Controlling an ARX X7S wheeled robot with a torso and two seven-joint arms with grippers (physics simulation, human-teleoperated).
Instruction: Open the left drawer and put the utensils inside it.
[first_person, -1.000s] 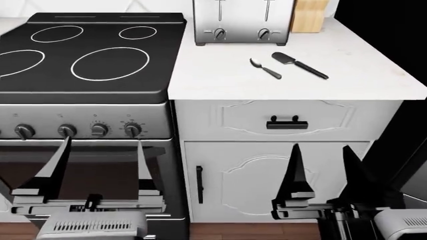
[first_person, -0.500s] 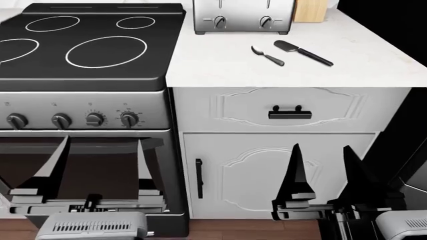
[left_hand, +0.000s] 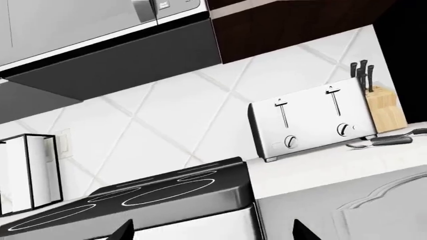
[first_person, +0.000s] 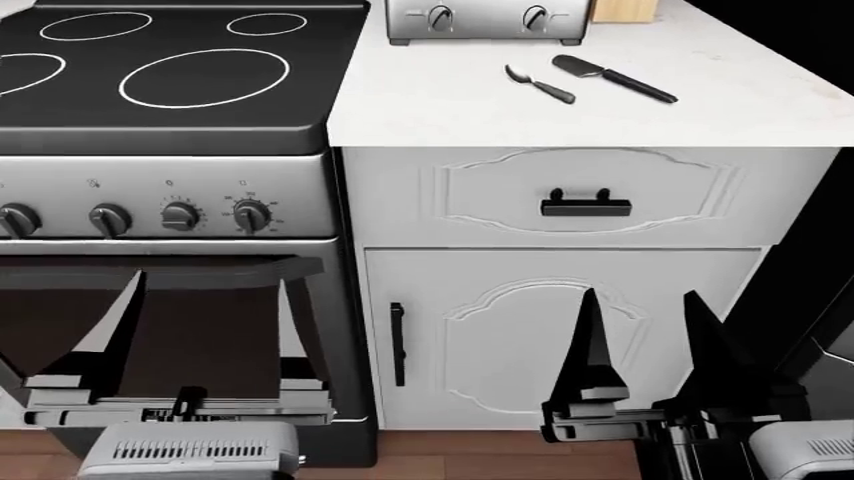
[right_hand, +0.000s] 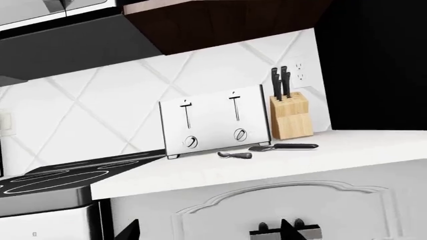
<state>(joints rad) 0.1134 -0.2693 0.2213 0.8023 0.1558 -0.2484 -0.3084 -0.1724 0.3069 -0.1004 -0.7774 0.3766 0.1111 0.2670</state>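
Head view shows the drawer (first_person: 587, 198) shut, its black handle (first_person: 586, 205) lying level, straight above the right gripper (first_person: 638, 330); that gripper's jaws stand wide and empty, nearer the handle than the left gripper (first_person: 207, 325), equally wide.

The head camera looks down on the stove (first_person: 174, 80) and white counter (first_person: 747, 110). Both low wrist cameras face the far toaster (left_hand: 310, 122), which all views share.

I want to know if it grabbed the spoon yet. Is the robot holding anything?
No, both grippers, left and right, are open and empty. The spoon and spatula lie on the counter.
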